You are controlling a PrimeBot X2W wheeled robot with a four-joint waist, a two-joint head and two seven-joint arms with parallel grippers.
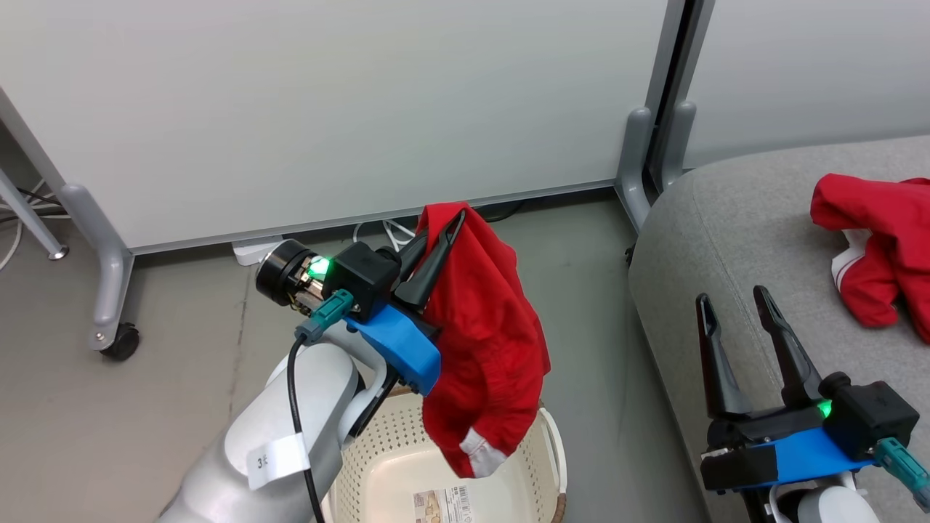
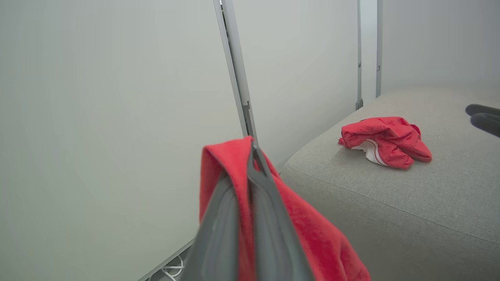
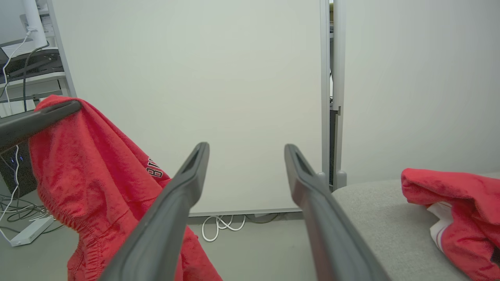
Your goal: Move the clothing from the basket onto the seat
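Observation:
A red garment [image 1: 487, 341] with white trim hangs from my left gripper [image 1: 452, 218], which is shut on its top edge, high above the cream basket [image 1: 378, 465]. The same cloth drapes over my left fingers [image 2: 258, 203] in the left wrist view and shows at the left of the right wrist view [image 3: 97, 175]. A second red garment [image 1: 879, 247] lies crumpled on the grey seat [image 1: 726, 240], also seen from the left wrist [image 2: 384, 140] and the right wrist [image 3: 457, 210]. My right gripper [image 1: 732, 299] hovers open over the seat's front edge, holding nothing.
White partition panels [image 1: 349, 109] on wheeled feet stand behind the basket, with a grey post [image 1: 639, 160] beside the seat. Cables [image 1: 385, 232] and a power strip lie on the floor under the panel. Grey floor separates the basket from the seat.

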